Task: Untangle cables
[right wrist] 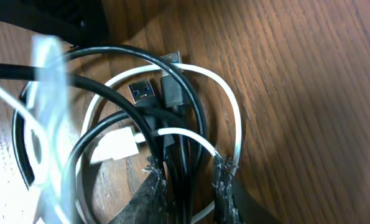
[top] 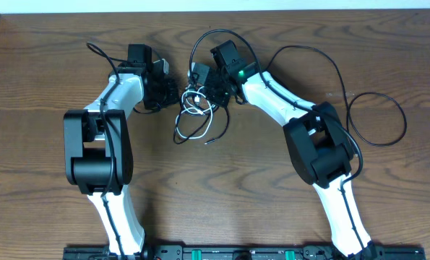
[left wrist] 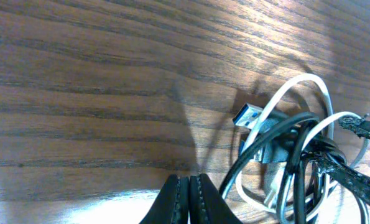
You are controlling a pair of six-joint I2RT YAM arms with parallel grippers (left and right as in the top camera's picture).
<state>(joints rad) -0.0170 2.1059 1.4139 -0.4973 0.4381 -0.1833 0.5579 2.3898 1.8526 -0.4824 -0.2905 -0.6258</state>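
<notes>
The cables [top: 196, 108] lie in one tangle of black and white cords at the table's middle back, between my two grippers. My left gripper [top: 170, 92] sits just left of the tangle. In the left wrist view its jaws [left wrist: 189, 183] are pressed together with nothing in them, and the cables [left wrist: 284, 155] with a blue USB plug [left wrist: 250, 115] lie to their right. My right gripper [right wrist: 188, 171] straddles several black strands [right wrist: 178, 149]. A little gap shows beside its right finger [right wrist: 222, 180], which a white cord [right wrist: 234, 118] touches.
A separate thin black cord [top: 377, 119] lies in a wide loop at the right of the wooden table [top: 41, 87]. Another black cord [top: 215, 32] arcs behind the right gripper near the table's back edge. Both arms' white links reach inward from the front.
</notes>
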